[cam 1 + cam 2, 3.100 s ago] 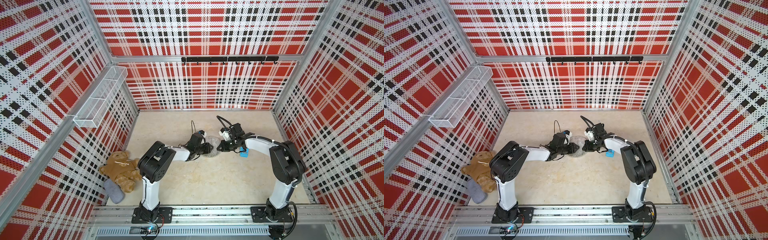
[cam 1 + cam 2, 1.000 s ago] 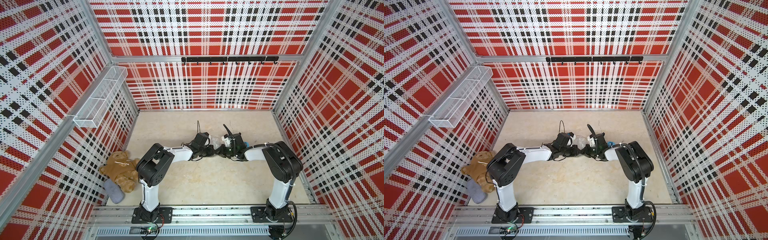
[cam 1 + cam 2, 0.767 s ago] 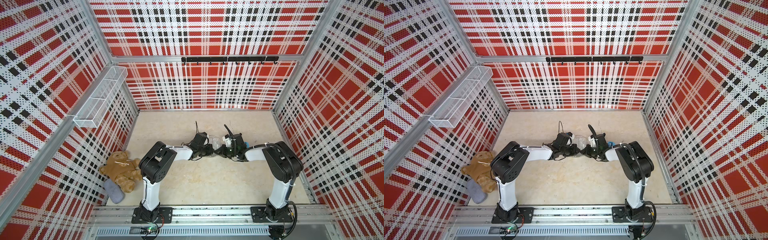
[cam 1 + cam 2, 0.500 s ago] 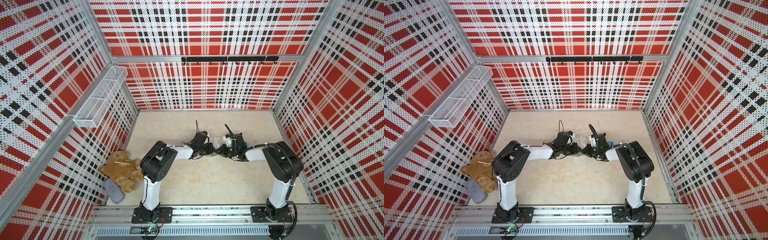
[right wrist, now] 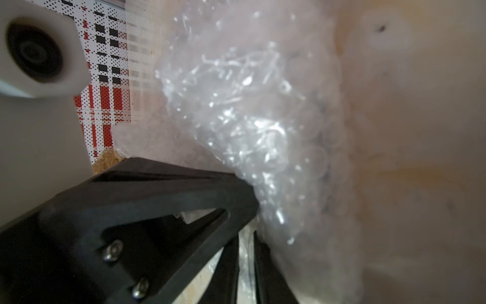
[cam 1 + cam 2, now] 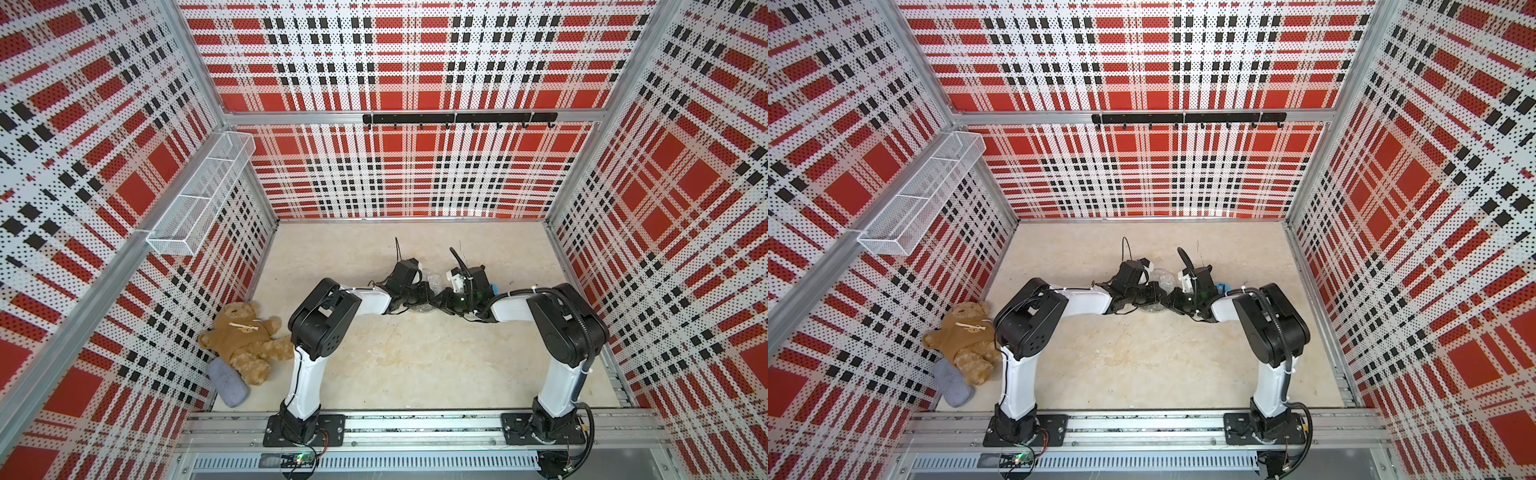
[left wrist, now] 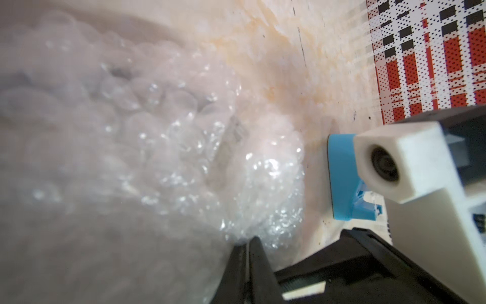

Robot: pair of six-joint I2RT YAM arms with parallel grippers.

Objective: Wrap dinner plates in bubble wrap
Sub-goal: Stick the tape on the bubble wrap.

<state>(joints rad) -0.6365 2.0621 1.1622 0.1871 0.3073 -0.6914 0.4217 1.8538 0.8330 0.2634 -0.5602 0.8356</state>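
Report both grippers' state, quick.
Left gripper: shut on the bubble wrap.
Right gripper: jaws slightly apart with bubble wrap between them; whether it grips cannot be told.

Plate not discernible inside bunched bubble wrap (image 7: 184, 147); wrap's near part blurred in both wrist views; blue dispenser (image 7: 342, 179) part-hidden.

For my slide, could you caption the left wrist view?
Left gripper pinching clear crumpled bubble wrap beside blue tape dispenser.
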